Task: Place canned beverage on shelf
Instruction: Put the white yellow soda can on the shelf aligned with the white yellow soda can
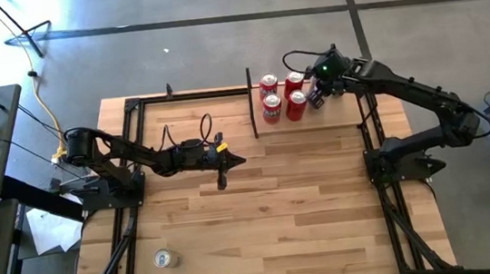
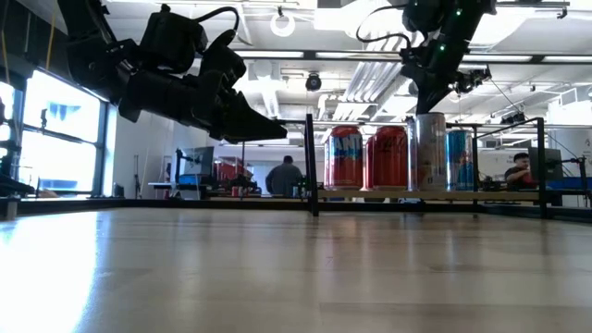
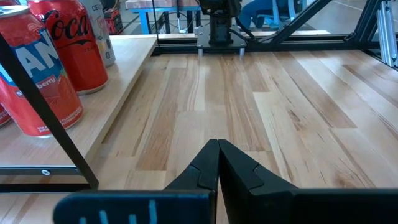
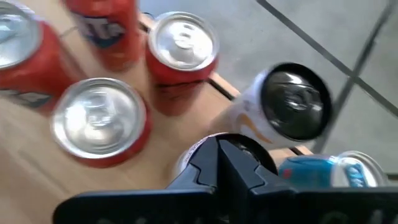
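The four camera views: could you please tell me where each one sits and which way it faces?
High view: above the table, looking straight down; both arms show.
Low view: at tabletop height, facing the shelf; both arms hang above.
Left wrist view: on the left arm, facing across the table; left gripper shut.
Right wrist view: on the right arm, above the cans; right gripper shut.
Shared: the red cans appear in all.

four red cans [image 1: 282, 97] stand upright, clustered on the pale wooden shelf [image 1: 343, 113] with black posts.

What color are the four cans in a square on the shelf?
Red cans with silver tops, clearest in the high view.
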Tool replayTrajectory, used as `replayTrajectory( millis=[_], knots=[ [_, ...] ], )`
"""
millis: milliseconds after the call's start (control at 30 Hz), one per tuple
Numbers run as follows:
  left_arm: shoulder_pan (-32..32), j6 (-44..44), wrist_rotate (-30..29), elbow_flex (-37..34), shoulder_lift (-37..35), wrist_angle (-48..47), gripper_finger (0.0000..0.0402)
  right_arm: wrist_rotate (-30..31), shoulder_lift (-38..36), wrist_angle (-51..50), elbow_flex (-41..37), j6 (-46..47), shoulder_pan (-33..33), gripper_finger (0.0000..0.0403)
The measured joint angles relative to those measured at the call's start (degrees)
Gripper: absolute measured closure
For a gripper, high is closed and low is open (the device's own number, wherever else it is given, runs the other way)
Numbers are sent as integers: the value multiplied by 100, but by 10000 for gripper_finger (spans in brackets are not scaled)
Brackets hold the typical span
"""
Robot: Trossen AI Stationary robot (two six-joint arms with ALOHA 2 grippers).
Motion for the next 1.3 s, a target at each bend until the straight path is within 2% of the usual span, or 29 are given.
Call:
replayTrajectory(
  millis=[100, 533, 767, 1000, 1300],
  knots=[
    [2, 4, -2, 0, 0, -2, 401, 228, 0, -46, 0, 38, -83, 403],
    [2, 17, -2, 0, 0, -8, 401, 230, -253, 136, -11, -98, -148, 403],
    [2, 17, -2, 0, 0, -17, 402, 982, -411, -585, -11, 300, -173, 403],
    [2, 17, -2, 0, 0, -17, 402, 984, -368, -725, -52, 431, -404, 403],
    [2, 17, -2, 0, 0, -19, 401, 650, -369, -689, -52, 436, -443, 403]
  ],
)
